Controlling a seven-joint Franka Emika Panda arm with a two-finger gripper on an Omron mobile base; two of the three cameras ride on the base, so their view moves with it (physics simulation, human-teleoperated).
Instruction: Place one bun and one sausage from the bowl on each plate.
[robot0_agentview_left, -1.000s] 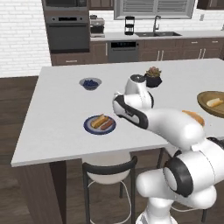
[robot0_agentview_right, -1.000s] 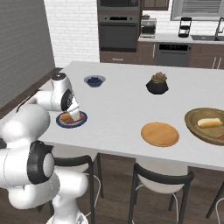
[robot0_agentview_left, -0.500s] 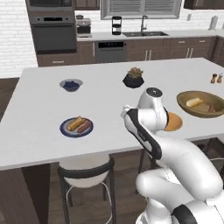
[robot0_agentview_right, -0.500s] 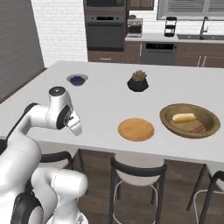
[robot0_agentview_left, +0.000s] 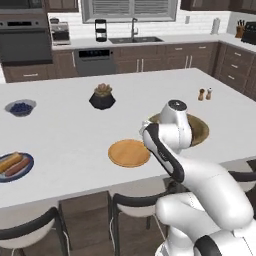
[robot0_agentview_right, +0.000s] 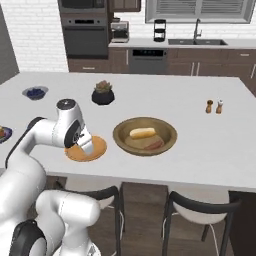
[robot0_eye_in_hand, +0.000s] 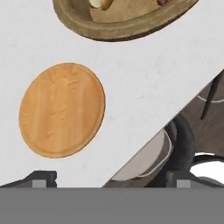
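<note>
Wooden plate (robot0_agentview_right: 92, 149) lies bare near the table (robot0_agentview_right: 200, 145) edge, under the gripper (robot0_agentview_right: 88, 148), whose jaws stand released, holding nothing. Just beyond, the bowl (robot0_agentview_right: 120, 134) holds a bun (robot0_agentview_right: 142, 132) and sausage (robot0_agentview_right: 154, 145). Far left, the blue plate (robot0_agentview_left: 24, 172) carries both.

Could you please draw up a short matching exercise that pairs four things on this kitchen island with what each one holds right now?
Things:
1. wooden bowl
2. orange plate
3. blue plate
4. small grey-blue bowl

States:
A. bare, nothing on it
B. dark blueberries
C. one bun and one sausage, at the counter's far left
D. one bun and one sausage, beside the orange plate

Pairs: 1-D, 2-A, 3-C, 4-B
</note>
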